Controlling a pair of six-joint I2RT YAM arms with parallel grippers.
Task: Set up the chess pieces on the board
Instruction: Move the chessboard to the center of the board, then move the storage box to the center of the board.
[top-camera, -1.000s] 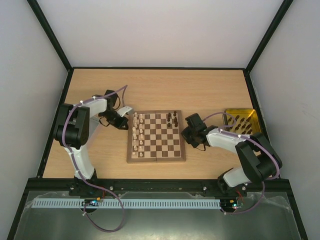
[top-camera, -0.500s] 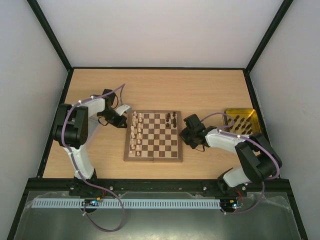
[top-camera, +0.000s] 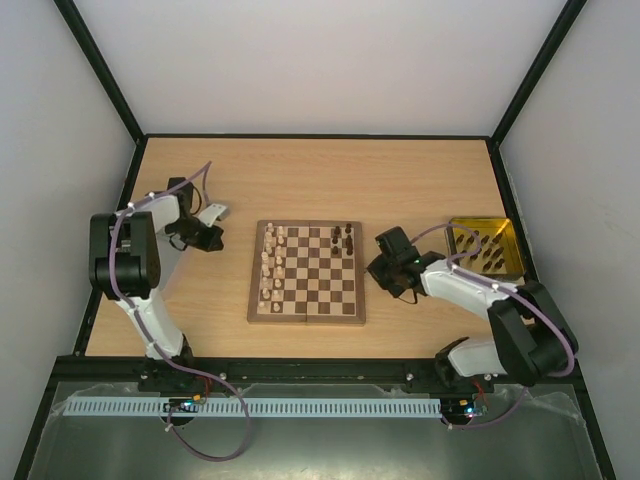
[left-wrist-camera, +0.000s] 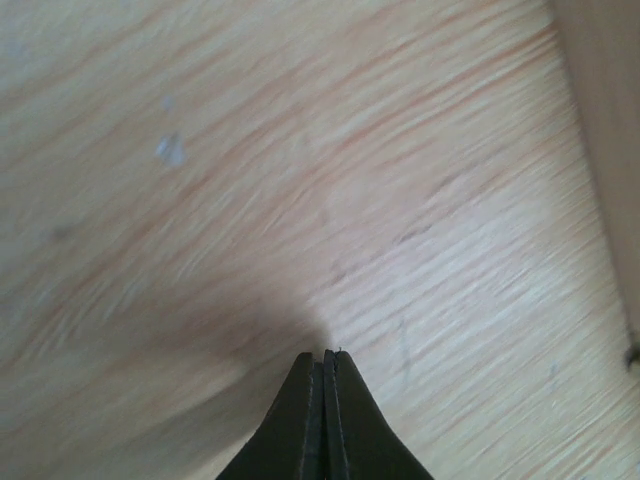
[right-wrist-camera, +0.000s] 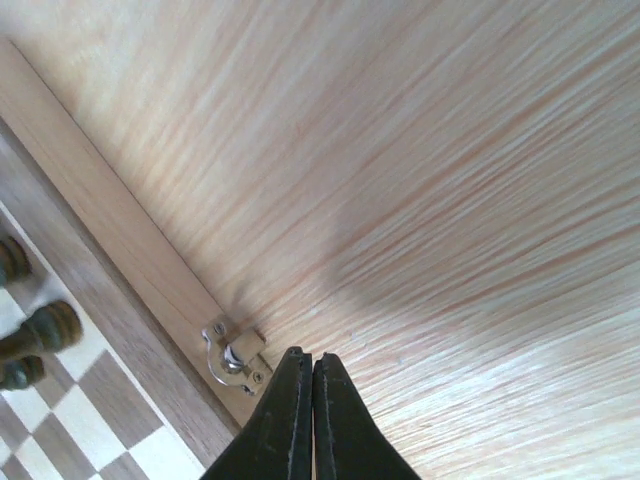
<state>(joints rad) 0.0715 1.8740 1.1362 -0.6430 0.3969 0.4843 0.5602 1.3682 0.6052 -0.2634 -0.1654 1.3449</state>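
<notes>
While flat on table (top-camera: 400, 180) | checked wooden chessboard (top-camera: 312, 292), cream and dark chessmen (top-camera: 268, 268) aboard | bare wood around edges | both jaws pressed together

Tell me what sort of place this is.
Probably a robot lab test cell: a wooden table boxed in by plain white walls, left arm and right arm bolted at its near edge, and a chessboard staged between them.

Left claw (top-camera: 212, 241) pulled back left, now well clear of the board (top-camera: 306, 317). Board slid slightly left. Right arm (top-camera: 470, 286) elbow swung outward.
</notes>
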